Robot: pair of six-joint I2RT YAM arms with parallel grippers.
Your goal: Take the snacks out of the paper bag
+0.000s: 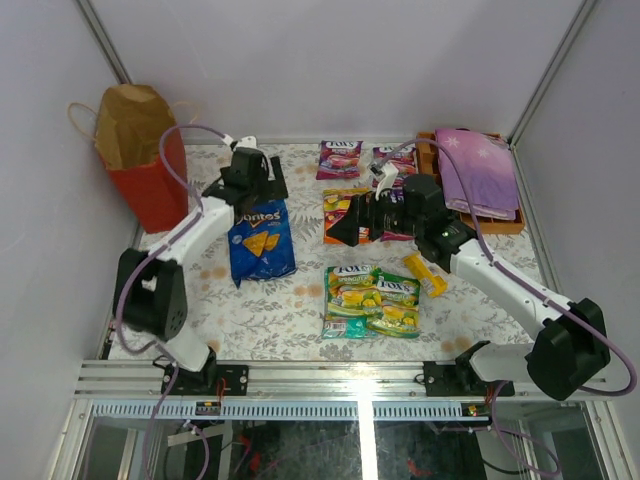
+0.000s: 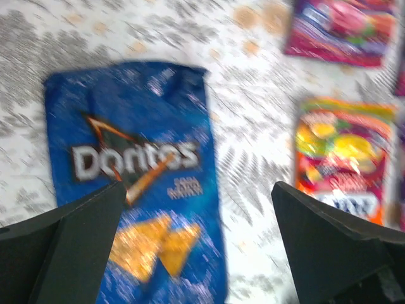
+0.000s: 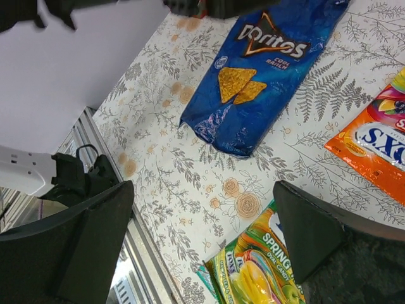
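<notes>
The red paper bag [image 1: 140, 160] stands open at the back left. The blue Doritos bag [image 1: 262, 240] lies flat on the table, seen also in the left wrist view [image 2: 139, 158] and right wrist view [image 3: 272, 69]. My left gripper [image 1: 262, 192] hovers over its top end, open and empty [image 2: 197, 185]. My right gripper [image 1: 345, 222] is open and empty [image 3: 204, 183] above the orange pouch [image 1: 343, 215]. Two purple pouches [image 1: 340, 158] lie at the back, green-yellow pouches [image 1: 372, 300] at the front, and a yellow bar [image 1: 426, 274] beside them.
A wooden tray [image 1: 505, 228] at the back right holds a folded purple cloth [image 1: 478, 170]. White walls close in the left, back and right sides. A metal rail [image 1: 350, 380] runs along the table's near edge.
</notes>
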